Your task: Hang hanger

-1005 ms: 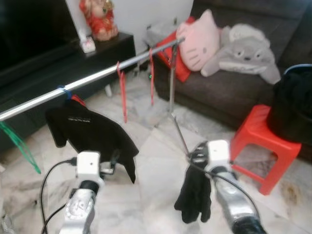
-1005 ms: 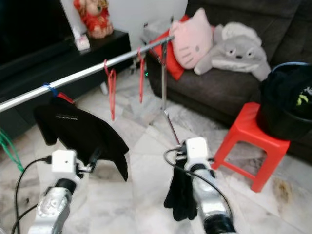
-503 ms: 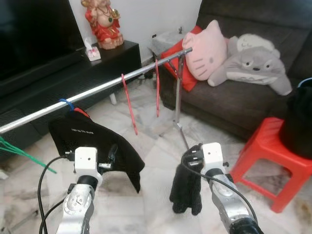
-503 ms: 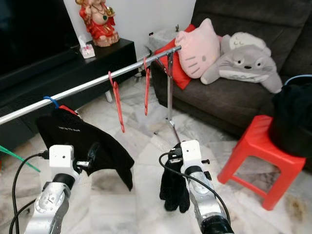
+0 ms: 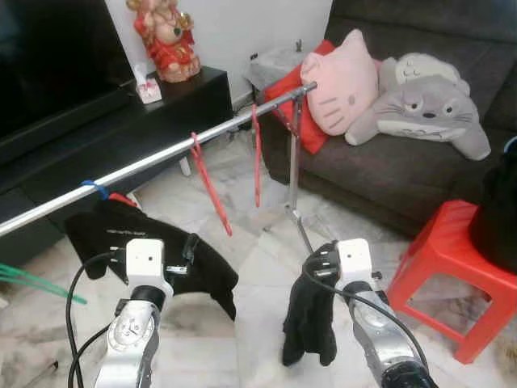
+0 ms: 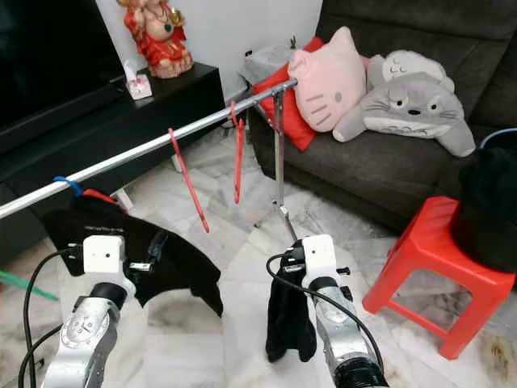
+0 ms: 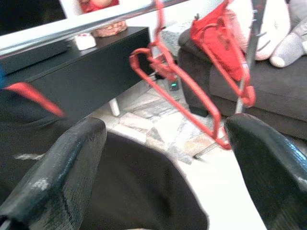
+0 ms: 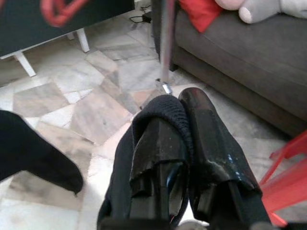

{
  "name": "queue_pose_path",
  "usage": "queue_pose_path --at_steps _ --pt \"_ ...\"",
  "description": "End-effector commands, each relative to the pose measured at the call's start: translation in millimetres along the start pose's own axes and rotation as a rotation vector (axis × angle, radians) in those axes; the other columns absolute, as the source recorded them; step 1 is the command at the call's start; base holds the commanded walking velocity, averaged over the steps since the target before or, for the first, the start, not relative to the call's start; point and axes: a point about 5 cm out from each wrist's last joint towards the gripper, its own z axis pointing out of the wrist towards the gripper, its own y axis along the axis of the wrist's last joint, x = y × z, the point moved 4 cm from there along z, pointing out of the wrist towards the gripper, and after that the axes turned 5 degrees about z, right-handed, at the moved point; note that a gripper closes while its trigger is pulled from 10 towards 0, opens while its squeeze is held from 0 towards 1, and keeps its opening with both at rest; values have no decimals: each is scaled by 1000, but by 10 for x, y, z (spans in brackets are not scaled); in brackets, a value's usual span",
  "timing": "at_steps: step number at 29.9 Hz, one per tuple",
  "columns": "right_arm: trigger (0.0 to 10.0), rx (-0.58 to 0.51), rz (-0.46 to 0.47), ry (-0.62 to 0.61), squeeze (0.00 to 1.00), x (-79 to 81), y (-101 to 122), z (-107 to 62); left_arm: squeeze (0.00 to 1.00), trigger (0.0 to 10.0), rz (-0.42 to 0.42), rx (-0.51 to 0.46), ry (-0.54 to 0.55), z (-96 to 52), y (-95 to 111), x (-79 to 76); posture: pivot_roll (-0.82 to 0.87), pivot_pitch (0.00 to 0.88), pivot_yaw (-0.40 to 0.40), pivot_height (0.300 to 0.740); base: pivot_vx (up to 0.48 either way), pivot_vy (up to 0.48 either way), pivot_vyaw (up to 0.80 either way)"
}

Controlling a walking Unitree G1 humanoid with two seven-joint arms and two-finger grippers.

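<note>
The right tool [image 6: 303, 267] is pressed together, pinching a limp black garment [image 6: 287, 323] that dangles over the marble floor [image 6: 242, 315]. The long silver metal rail [image 5: 170, 153] lies ahead and above, running from near left to far right. Two red plastic hangers [image 5: 212, 186] hang mid-rail. The left tool [image 7: 163, 158], spread and empty, is nearer them, beside the hung black shirt [image 5: 153, 250].

Two red hangers [image 5: 212, 184] [image 5: 257, 153] hooked on silver rail [image 5: 161, 159], dangling
</note>
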Motion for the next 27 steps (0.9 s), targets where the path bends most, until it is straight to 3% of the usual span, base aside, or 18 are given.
queue_pose_path --at_steps 1,8,14,27 --pt "10000 -17 18 -19 0 -42 40 11 0 10000 -2 -8 -7 9 35 -3 -141 0 89 732 300 0 0" --pt "10000 15 27 -33 0 -56 -36 0 0 10000 -5 -7 -13 12 38 -14 -138 0 90 732 304 0 0" --pt "10000 11 34 -31 0 -41 -28 0 0 10000 -5 -2 -15 11 35 -17 -138 0 90 732 303 0 -731" --pt "10000 1 31 -32 0 -36 -5 4 0 10000 5 18 -14 29 9 -27 -139 0 91 732 309 0 0"
